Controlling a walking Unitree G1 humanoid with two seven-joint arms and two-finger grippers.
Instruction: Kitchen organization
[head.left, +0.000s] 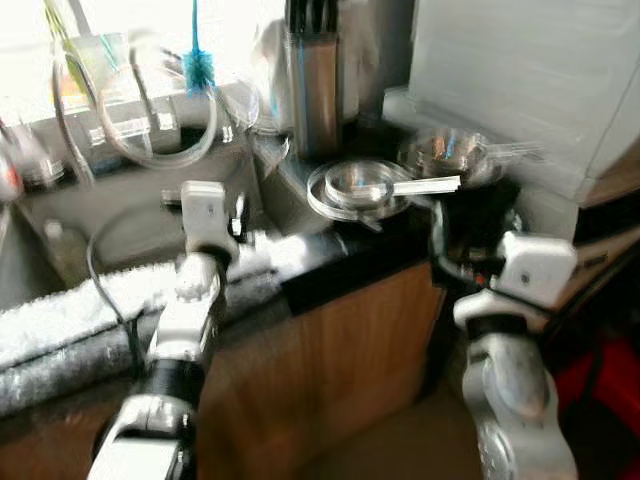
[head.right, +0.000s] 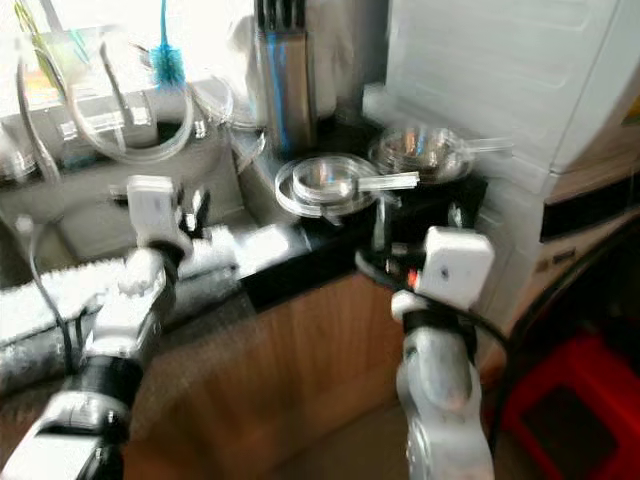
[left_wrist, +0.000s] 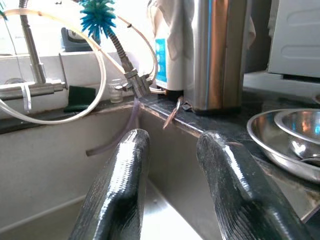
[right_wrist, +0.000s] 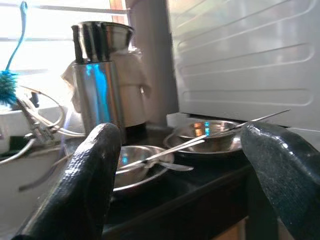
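Left gripper (left_wrist: 170, 185) slightly parted over sink (head.left: 120, 225); right gripper (right_wrist: 185, 170) spread wide, empty, facing steel bowls (right_wrist: 145, 167) on counter (head.left: 350, 265).

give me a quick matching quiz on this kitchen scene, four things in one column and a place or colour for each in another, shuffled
Things:
1. bottle brush
2. knife holder
3. steel bowls
4. stool

Descriptions:
A. red, on the floor to the robot's right
B. tall shiny cylinder at the back of the counter
C. blue bristles, hanging over the sink by the window
D. on the black counter, utensils lying across them

Pairs: 1-C, 2-B, 3-D, 4-A
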